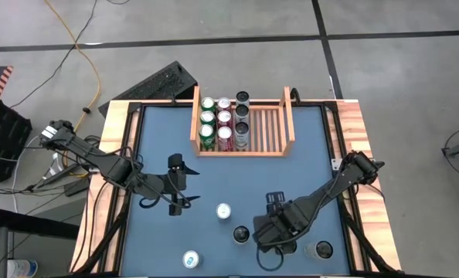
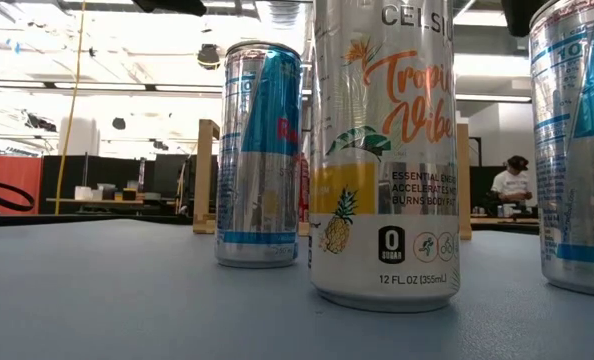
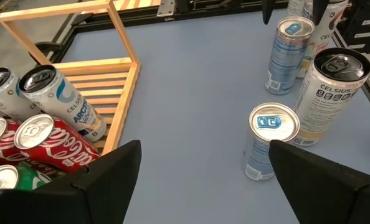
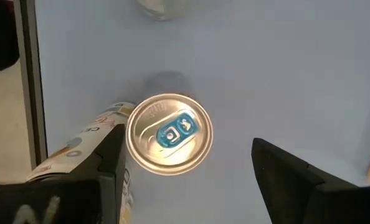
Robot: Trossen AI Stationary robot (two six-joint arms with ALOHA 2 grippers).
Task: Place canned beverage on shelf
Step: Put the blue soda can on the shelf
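The shelf (image 1: 289, 116), a light-wood slatted tray with low walls, lies at the far middle of the blue bench (image 1: 160, 147), its long axis running side to side and its slats running front to back. Its left part holds nine upright cans in three rows: green cans (image 1: 207, 117), red cola cans (image 1: 224, 118) and grey cans (image 1: 242, 117); the right part is bare slats.

At least five loose cans stand upright on the near half of the bench, long axes vertical. A blue-tabbed can (image 1: 224, 211) stands between the two arms. A Celsius can (image 1: 240, 233) stands just beside the right claw (image 1: 270, 232), whose fingers are spread apart and grasp nothing; in its wrist view a silver can top (image 4: 169, 133) lies between them. Another can (image 1: 319, 249) stands to the right, and one (image 1: 191, 259) at the near edge.

The left claw (image 1: 175, 184) hovers over the bench's left middle, released and empty.
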